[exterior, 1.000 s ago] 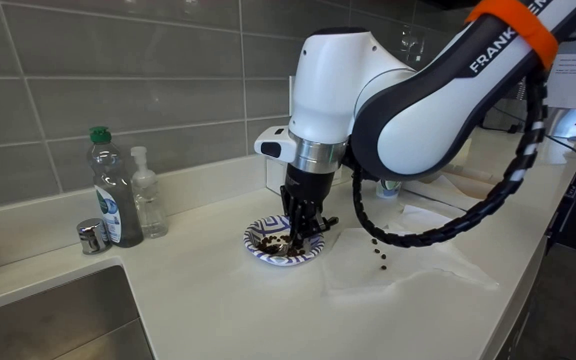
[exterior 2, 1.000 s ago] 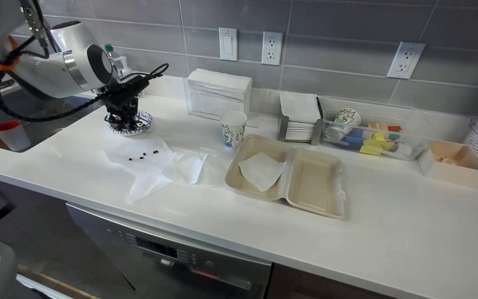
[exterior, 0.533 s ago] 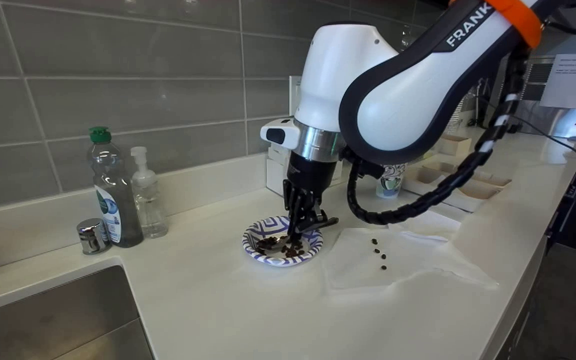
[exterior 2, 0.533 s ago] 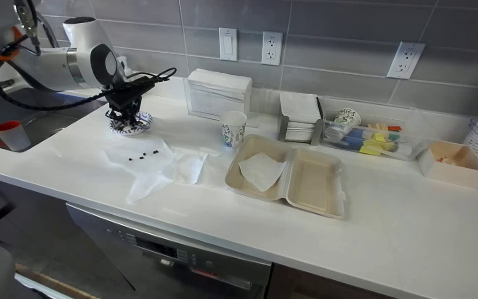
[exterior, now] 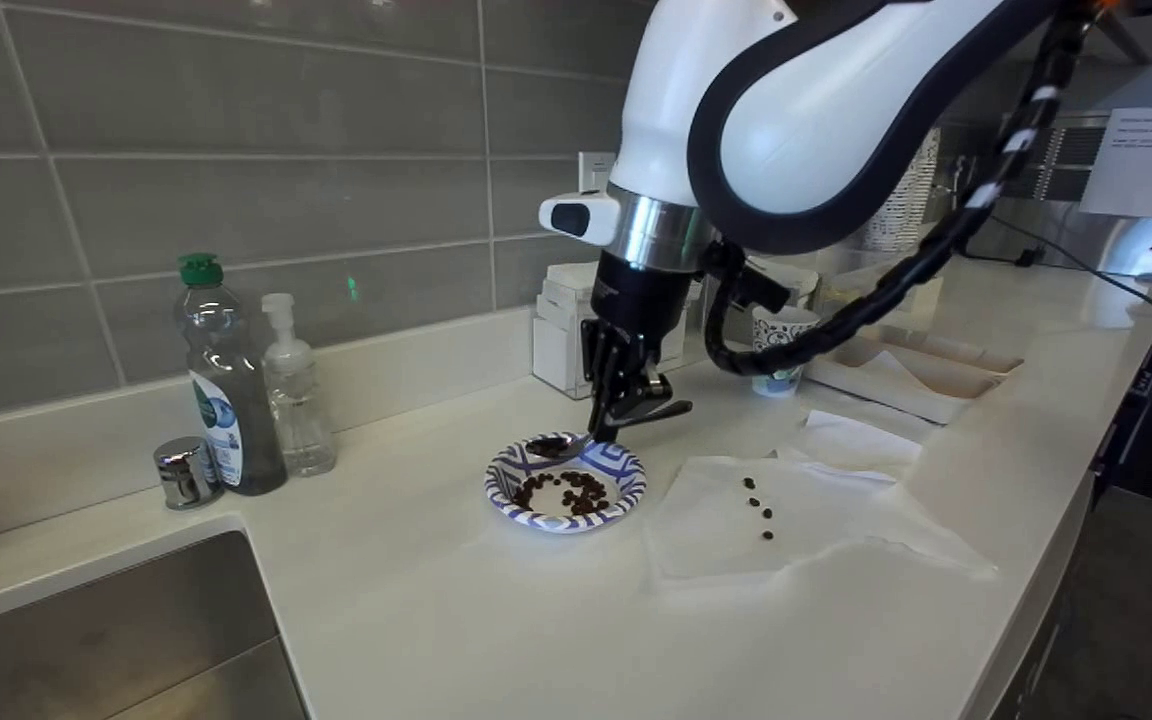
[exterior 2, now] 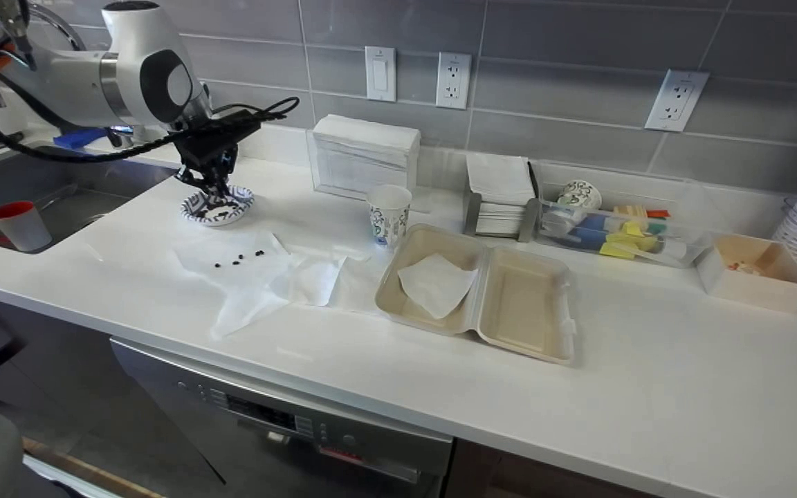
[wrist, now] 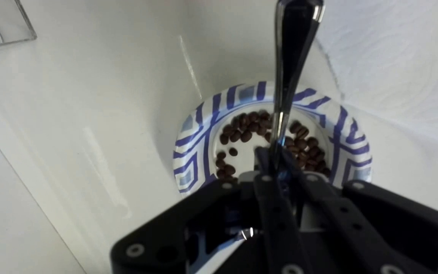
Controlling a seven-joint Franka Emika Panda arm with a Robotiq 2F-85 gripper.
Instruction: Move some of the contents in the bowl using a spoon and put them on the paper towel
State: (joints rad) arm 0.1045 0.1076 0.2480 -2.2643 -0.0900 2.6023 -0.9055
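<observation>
My gripper (exterior: 604,430) is shut on the spoon (wrist: 292,53), whose handle sticks up between the fingertips in the wrist view. In an exterior view the spoon's scoop, with dark bits (exterior: 546,447) in it, hangs over the far side of the bowl (exterior: 498,492). More of the contents (exterior: 584,494), brown beans, lie in the blue-and-white bowl below; part of them is hidden behind the gripper (wrist: 275,155) in the wrist view. Beside the bowl the rumpled white paper towel (exterior: 706,530) lies flat, with several beans (exterior 2: 236,263) on it in a loose row.
A soap bottle (exterior: 221,400), a pump bottle (exterior: 296,400) and a chrome cylinder (exterior: 184,472) stand near the sink (exterior: 126,620). In an exterior view a napkin holder (exterior 2: 364,155), a paper cup (exterior 2: 389,214) and a takeout box (exterior 2: 526,297) stand along the counter.
My gripper has risen, bringing the spoon's scoop up out of the beans to above the bowl. The beans on the paper towel look the same.
</observation>
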